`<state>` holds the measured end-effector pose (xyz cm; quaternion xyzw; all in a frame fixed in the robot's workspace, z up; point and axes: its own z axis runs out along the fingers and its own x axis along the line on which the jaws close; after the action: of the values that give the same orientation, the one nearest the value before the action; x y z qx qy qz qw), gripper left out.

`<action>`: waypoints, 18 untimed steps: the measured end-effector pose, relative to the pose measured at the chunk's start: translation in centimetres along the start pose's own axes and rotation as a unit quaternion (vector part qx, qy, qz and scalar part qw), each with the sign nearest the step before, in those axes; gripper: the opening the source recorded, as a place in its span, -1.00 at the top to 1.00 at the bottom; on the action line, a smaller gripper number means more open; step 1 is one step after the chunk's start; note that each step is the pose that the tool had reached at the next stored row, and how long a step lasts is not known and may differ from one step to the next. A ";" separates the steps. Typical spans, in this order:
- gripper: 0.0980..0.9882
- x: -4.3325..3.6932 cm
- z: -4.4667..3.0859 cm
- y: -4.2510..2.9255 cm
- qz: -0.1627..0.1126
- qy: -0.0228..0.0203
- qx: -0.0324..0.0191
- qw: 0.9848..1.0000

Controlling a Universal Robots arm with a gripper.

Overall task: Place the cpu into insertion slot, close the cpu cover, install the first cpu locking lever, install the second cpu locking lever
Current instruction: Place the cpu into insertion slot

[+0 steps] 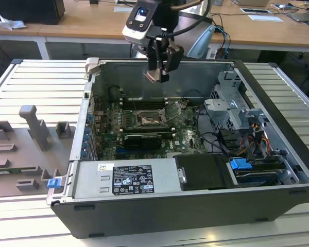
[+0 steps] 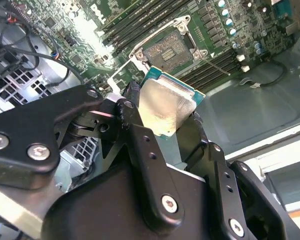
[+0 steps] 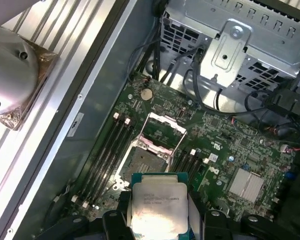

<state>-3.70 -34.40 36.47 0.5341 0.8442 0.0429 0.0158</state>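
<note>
Lining up matters now: the insertion slot (image 1: 148, 119) lies bare, the cpu (image 1: 152, 76) hangs well above it, clamped in the hand (image 1: 159, 77), and the cpu cover (image 1: 173, 110) stands raised toward the exterior view's right. Descend level, with the edges square to the rim.

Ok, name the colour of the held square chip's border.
Teal-green, framing the silver-grey square cpu; clearest in the first wrist view.
</note>
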 end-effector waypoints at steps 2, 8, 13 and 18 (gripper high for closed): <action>0.01 0.00 0.03 -0.01 0.010 -0.001 0.000 1.000; 0.01 0.00 0.09 -0.01 0.034 -0.003 -0.001 0.999; 0.01 0.04 0.16 -0.09 0.045 -0.004 -0.001 0.999; 0.01 0.08 0.42 -0.22 0.062 -0.006 -0.001 0.998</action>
<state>-3.90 -34.40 36.04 0.5857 0.8092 0.0418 0.0184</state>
